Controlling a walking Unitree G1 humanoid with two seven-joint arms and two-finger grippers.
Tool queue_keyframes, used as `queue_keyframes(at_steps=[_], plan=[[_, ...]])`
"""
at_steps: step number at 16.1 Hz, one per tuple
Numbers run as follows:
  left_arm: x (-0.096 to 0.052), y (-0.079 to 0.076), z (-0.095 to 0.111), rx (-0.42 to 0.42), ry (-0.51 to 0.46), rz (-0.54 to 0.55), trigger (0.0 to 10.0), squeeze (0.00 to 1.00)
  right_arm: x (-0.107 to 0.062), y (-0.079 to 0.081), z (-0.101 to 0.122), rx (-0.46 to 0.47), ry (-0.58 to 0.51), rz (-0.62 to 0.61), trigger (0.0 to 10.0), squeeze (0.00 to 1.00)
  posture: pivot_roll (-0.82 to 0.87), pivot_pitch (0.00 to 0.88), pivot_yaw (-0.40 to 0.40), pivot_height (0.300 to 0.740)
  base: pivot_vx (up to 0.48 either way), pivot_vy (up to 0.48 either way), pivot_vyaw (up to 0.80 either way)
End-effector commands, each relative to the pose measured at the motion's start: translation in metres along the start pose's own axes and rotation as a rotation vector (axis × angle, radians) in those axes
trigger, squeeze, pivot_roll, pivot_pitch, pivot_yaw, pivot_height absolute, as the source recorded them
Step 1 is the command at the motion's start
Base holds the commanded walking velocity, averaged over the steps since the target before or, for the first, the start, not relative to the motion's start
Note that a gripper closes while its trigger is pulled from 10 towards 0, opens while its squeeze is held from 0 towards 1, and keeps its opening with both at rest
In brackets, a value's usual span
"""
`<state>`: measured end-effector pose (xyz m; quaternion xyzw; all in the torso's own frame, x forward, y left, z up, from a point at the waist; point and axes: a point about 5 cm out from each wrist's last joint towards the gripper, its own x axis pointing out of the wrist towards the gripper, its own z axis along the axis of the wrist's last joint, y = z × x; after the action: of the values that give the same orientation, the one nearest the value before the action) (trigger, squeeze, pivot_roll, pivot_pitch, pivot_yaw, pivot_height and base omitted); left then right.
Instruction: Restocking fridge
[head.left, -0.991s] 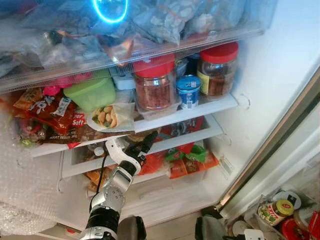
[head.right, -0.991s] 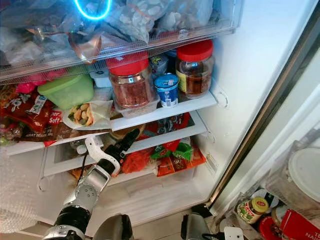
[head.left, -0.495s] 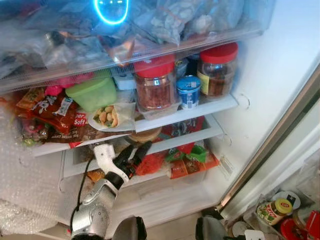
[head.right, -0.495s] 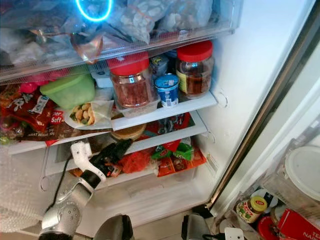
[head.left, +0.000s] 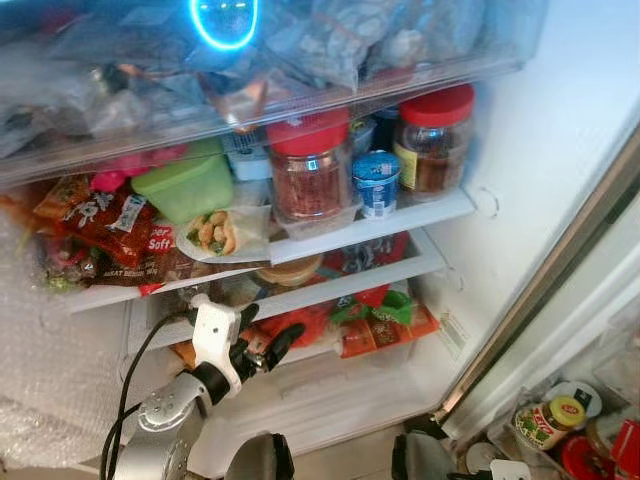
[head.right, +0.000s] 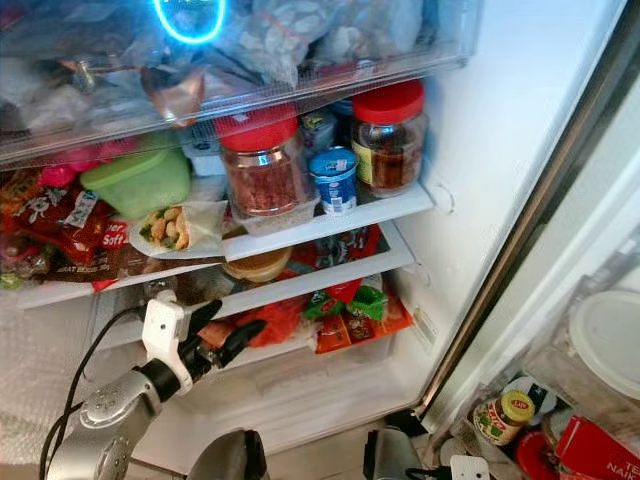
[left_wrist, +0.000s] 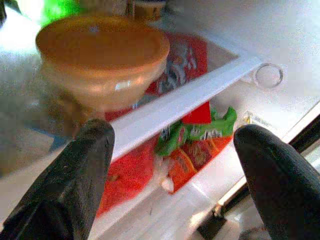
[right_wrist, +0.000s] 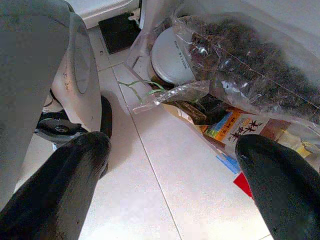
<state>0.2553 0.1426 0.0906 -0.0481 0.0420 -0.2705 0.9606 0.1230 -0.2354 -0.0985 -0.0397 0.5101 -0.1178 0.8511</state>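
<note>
Crowded fridge shelves rise ahead, where the left gripper hovers at the lower shelf with fingers spread wide and empty. Just beyond them the orange-lidded tub sits on that shelf; it looks rigid, smooth, probably light, best pinched across its rim. Further off, the right gripper hangs parted over floor tiles.

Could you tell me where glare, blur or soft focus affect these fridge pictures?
Left eye view: a glowing blue ring reflection glares on the clear plastic drawer front. Left wrist view: the round tan lidded bowl is soft, the open left claw near and blurred. Right wrist view: the open right claw looms dark over bright floor tiles.
</note>
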Motion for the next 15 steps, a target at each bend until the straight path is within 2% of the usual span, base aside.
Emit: queue_keyframes(at_steps=[1,5,6,8,11,15], plan=[[0.001,-0.003,0.001,0.052,-0.004,0.011,10.0,0.00,-0.001,0.017,-0.002,0.007,0.008,0.046,10.0,0.00,-0.02,0.070,0.124,0.638,0.000,0.000,0.00],[-0.011,0.011,-0.011,0.162,-0.004,0.236,10.0,0.00,-0.001,0.017,-0.001,0.006,0.004,0.049,10.0,0.00,-0.02,0.073,0.122,0.638,0.000,0.000,0.00],[-0.017,0.019,-0.014,0.170,-0.009,0.320,10.0,0.00,-0.001,0.017,-0.001,0.005,0.005,0.047,10.0,0.00,-0.02,0.073,0.121,0.638,0.000,0.000,0.00],[-0.023,0.025,-0.018,0.195,0.001,0.379,10.0,0.00,0.000,0.017,-0.001,0.006,0.005,0.047,10.0,0.00,-0.02,0.074,0.121,0.638,0.000,0.000,0.00],[-0.031,0.036,-0.022,0.170,-0.017,0.488,10.0,0.00,0.000,0.017,-0.001,0.004,0.004,0.048,10.0,0.00,-0.03,0.067,0.120,0.638,0.000,0.000,0.00],[-0.026,0.035,-0.023,0.161,-0.020,0.475,10.0,0.00,-0.001,0.018,-0.001,0.005,0.005,0.049,10.0,0.00,-0.03,0.055,0.122,0.638,-0.142,0.000,0.00]])
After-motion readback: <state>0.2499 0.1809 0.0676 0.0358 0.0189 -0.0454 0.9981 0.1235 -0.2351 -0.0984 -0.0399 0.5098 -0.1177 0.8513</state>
